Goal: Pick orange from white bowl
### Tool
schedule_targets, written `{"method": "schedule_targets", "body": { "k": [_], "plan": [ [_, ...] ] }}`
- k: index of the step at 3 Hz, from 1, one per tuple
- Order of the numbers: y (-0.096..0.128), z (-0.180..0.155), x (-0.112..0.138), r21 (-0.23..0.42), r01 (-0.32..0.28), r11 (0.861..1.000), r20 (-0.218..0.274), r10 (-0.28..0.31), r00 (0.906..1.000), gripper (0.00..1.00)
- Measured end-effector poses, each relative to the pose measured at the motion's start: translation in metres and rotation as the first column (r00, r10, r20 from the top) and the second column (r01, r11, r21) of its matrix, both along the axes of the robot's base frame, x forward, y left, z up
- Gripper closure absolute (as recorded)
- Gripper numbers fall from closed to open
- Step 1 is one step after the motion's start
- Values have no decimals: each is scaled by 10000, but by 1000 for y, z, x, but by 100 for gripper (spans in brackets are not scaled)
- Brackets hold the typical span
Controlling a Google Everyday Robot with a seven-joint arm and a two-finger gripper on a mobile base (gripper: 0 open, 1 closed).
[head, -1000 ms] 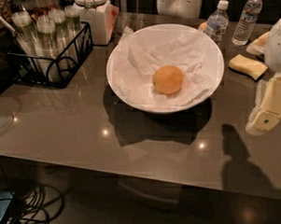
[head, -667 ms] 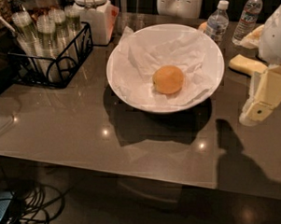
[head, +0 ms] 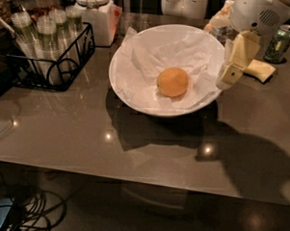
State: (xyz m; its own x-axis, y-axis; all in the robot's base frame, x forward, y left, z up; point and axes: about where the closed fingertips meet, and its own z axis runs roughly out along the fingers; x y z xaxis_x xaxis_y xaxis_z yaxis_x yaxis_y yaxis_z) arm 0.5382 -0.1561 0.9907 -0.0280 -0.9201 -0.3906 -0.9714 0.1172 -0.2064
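Note:
The orange (head: 172, 81) lies in the middle of the white bowl (head: 118, 82), on crumpled white paper lining. The bowl stands on the dark glossy table (head: 86, 134). My gripper (head: 230, 73), cream-coloured under a white wrist housing, hangs at the bowl's right rim, pointing down and slightly left. It is to the right of the orange and apart from it, with nothing seen in it.
A black wire basket of plastic cups (head: 46, 50) stands at the left, with a white lidded jar (head: 94, 11) behind it. A pale yellow sponge block (head: 260, 69) and a green can (head: 279, 44) sit at the right behind the arm. Cables lie on the floor (head: 30, 213).
My gripper has moved left from the table's right side to the bowl's right rim. The orange and bowl have not moved on the table.

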Motion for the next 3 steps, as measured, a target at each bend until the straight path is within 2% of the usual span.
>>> {"method": "schedule_targets", "body": {
  "k": [1,2,3],
  "plan": [
    [0,6,5,117,110,9999,253,-113,9996,0],
    [16,-19,25,350,-232,9991,-382,245,9990,0],
    [37,-61,47,446,-634,9970,-1420,691,9875,0]
  ]
}}
